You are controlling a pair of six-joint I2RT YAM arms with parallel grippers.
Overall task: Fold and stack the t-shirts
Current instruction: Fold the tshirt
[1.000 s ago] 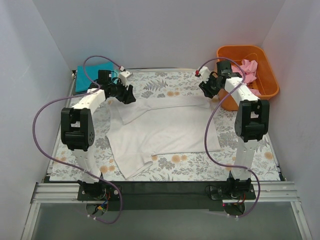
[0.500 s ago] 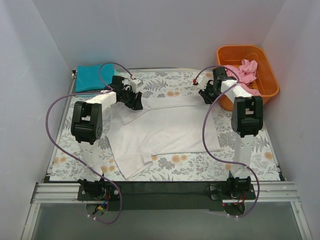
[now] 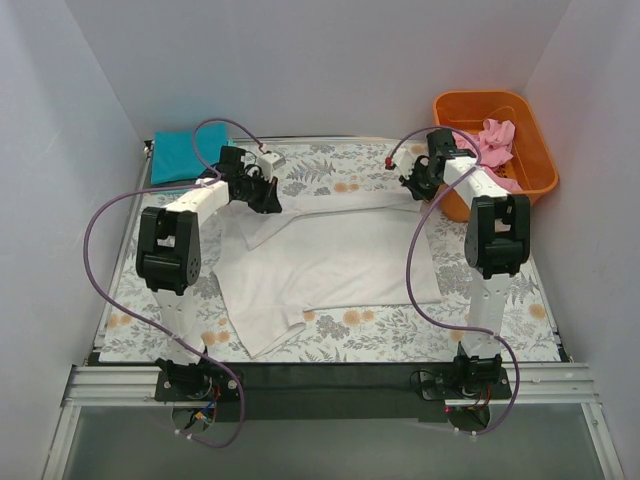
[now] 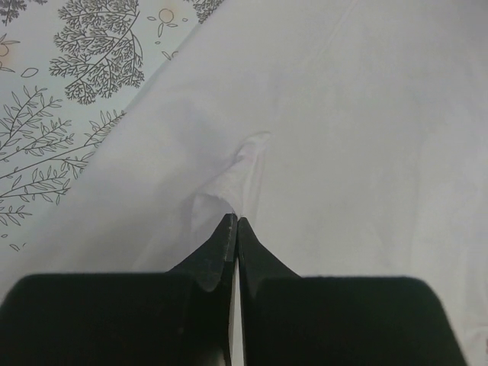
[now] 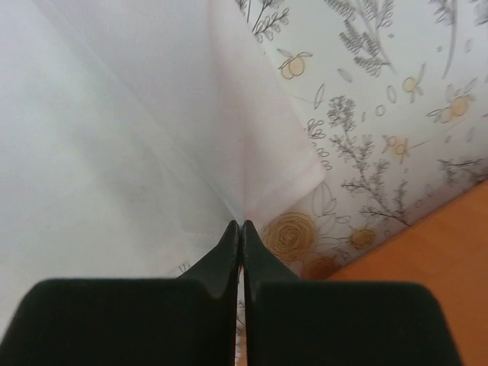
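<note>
The left end effector and right end effector each seem clamped on the white shirt at its far edge; the rest of the cloth lies toward the arm bases.

The white t-shirt is plain and unpatterned. The teal t-shirt and the pink t-shirt are plain as well, the pink one set against the bright orange tub. The table cover is pale blue-grey, printed with dark grey leafy sprigs and orange-yellow blossoms. The left arm and right arm are white and black, and their cables are purple.
</note>
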